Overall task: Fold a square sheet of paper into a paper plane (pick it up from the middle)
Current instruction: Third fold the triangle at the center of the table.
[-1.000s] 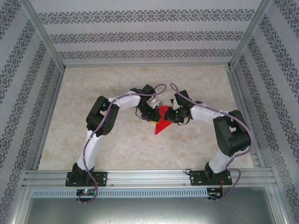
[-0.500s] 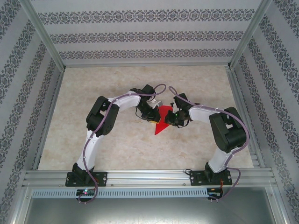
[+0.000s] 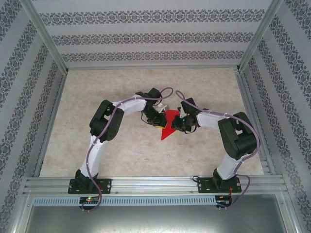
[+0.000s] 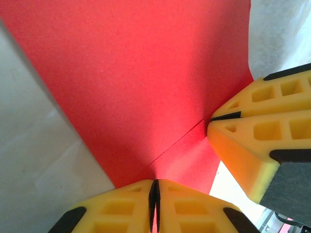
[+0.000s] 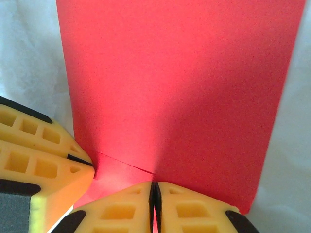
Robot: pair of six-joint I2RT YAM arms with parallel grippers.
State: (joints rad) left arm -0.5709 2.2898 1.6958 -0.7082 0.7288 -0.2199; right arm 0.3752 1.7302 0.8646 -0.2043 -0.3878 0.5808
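Locate the sheet of paper (image 3: 167,130) at the centre of the bench (image 3: 97,97), well apart from all four edges. From the top camera you see it as a flat bright red shape that narrows to a sharp point aimed at the near edge. Its surface is matte, plain and unmarked. The bench top is pale with a mottled, stone-like pattern.

Check the left hand (image 4: 154,187) in the left wrist camera. Its two yellow fingers (image 4: 121,208) are pressed together with their tips on the red paper inside its edges. Each finger is a moulded block with rectangular pockets and black pads.

Check the right hand (image 5: 154,189) in the right wrist camera. Its fingers are likewise on the paper inside its edges. In each wrist view the other hand's fingertips meet the paper just beside the viewing hand, and a fine straight crease runs between the two contact points.

Note the limits. In the top view both hands cover the sides of the sheet's middle, so you cannot make out its outline there. In the left wrist view the paper is cut off at the top of the frame. You cannot tell whether the sheet touches the bench.
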